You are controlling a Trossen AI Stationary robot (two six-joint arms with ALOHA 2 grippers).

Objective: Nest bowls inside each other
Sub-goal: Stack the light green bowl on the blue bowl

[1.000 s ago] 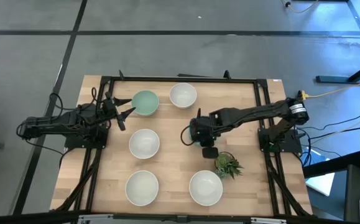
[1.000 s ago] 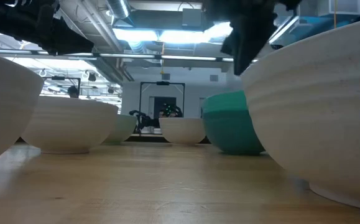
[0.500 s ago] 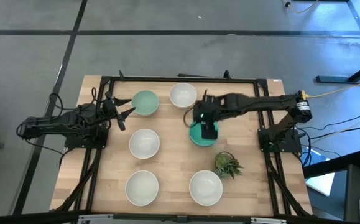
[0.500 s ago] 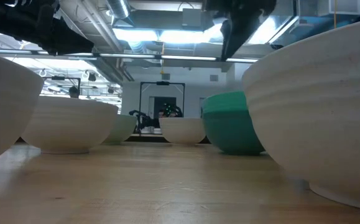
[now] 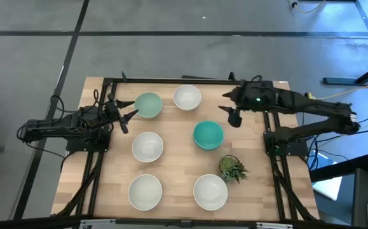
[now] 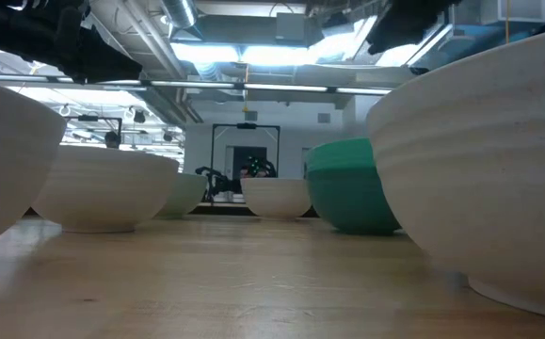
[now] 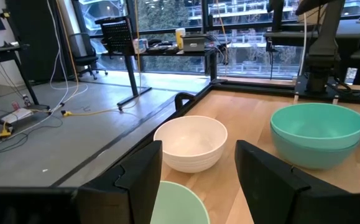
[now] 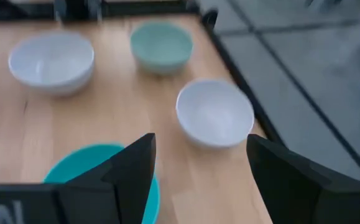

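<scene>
Six bowls stand on their bases on the wooden table (image 5: 177,165). A pale mint bowl (image 5: 149,105) and a white one (image 5: 187,97) are at the far side. A bright teal bowl (image 5: 208,135) is in the middle and shows a double rim in the left wrist view (image 7: 316,134). Three white bowls (image 5: 147,146) (image 5: 145,191) (image 5: 210,191) are nearer. My left gripper (image 5: 129,119) is open, just left of the mint bowl (image 7: 173,202). My right gripper (image 5: 229,113) is open and empty, raised to the far right of the teal bowl (image 8: 99,177).
A small spiky green plant (image 5: 232,168) stands right of the teal bowl's near side. A black frame (image 5: 184,81) runs along the table's far edge and sides. Bare wood lies between the bowls and at the right of the table.
My right gripper has drawn away from above the teal bowl, going up and toward the table's far right. The teal bowl stays on the table where it was. My left gripper has kept still.
</scene>
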